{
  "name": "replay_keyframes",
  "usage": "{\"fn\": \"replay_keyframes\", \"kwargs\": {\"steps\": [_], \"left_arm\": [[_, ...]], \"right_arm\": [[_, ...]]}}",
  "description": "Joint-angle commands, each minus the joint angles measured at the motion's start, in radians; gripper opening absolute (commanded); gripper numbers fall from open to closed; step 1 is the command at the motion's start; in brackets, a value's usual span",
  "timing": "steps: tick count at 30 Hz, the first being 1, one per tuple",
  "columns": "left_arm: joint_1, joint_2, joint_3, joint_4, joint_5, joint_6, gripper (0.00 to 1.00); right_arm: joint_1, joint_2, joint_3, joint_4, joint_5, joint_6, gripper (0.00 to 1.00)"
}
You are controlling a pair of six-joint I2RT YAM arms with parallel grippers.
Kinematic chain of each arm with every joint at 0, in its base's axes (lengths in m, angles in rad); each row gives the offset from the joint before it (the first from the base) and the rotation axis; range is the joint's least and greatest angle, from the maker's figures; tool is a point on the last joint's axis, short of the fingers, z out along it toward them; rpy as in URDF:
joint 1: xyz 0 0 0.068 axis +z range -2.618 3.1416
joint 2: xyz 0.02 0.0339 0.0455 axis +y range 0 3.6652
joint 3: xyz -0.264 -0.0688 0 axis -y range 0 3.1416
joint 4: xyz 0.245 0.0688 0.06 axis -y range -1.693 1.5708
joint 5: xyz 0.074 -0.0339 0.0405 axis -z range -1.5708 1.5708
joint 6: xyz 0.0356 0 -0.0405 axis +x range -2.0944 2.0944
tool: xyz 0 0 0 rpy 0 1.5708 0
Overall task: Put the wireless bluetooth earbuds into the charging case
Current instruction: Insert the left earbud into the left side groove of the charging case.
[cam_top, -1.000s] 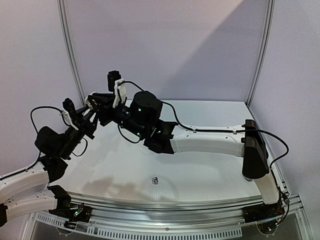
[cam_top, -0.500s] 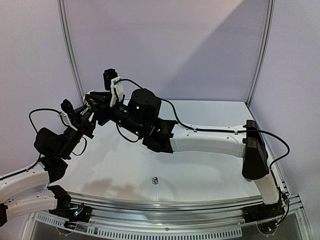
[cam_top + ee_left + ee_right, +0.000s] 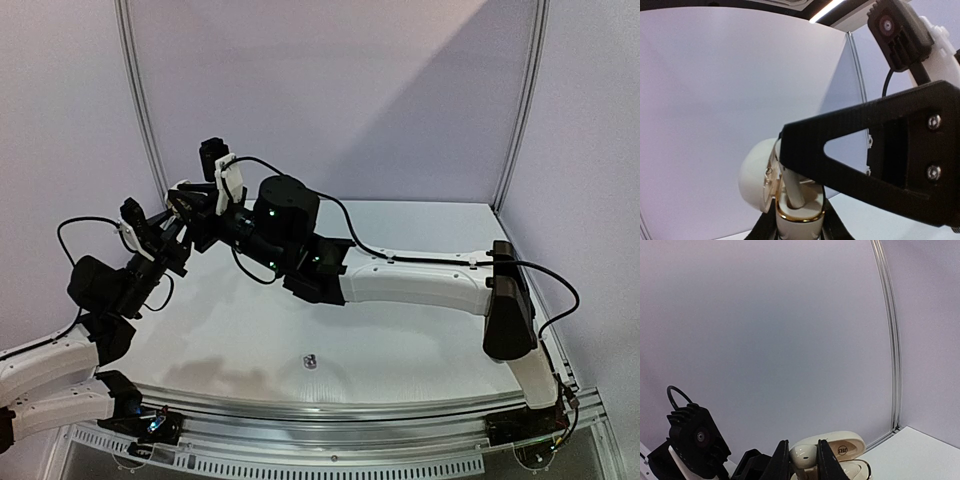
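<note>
As both hover far left, we log: left claw (image 3: 796,235) clamped on case (image 3: 756,175) | right claw (image 3: 802,462) pinching earbud (image 3: 805,453) at its mouth.

My right arm (image 3: 410,285) has a long white link, black joints and a round black motor housing (image 3: 285,205) with small green lights. A thin black cable (image 3: 352,238) leaves behind this housing. Left of the housing, my left arm (image 3: 45,365) has white links, a looped black cable (image 3: 85,217) and a black left gripper (image 3: 797,227). I see also a black triangular bracket (image 3: 880,135) with two silver screws (image 3: 934,121).
</note>
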Motion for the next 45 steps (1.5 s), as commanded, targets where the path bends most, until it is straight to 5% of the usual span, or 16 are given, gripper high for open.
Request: {"fn": "replay_keyframes", "kwargs": {"steps": [1,11,17,35,45], "left_arm": [[0.010,-0.005,0.011,0.029,0.001,-0.003,0.00],[0.010,-0.013,0.014,0.027,-0.030,-0.026,0.00],[0.010,-0.010,0.014,0.029,-0.024,-0.021,0.00],[0.014,-0.005,0.022,0.011,-0.017,-0.013,0.00],[0.016,-0.005,0.025,-0.001,0.002,-0.016,0.00]], "right_arm": [[0.008,0.033,-0.017,-0.039,0.015,-0.011,0.00],[0.007,0.036,-0.057,-0.035,0.030,-0.015,0.00],[0.006,0.012,-0.081,-0.032,0.033,-0.019,0.11],[0.006,-0.022,-0.094,-0.008,0.058,-0.009,0.22],[0.007,-0.024,-0.051,-0.010,0.058,-0.020,0.17]]}}
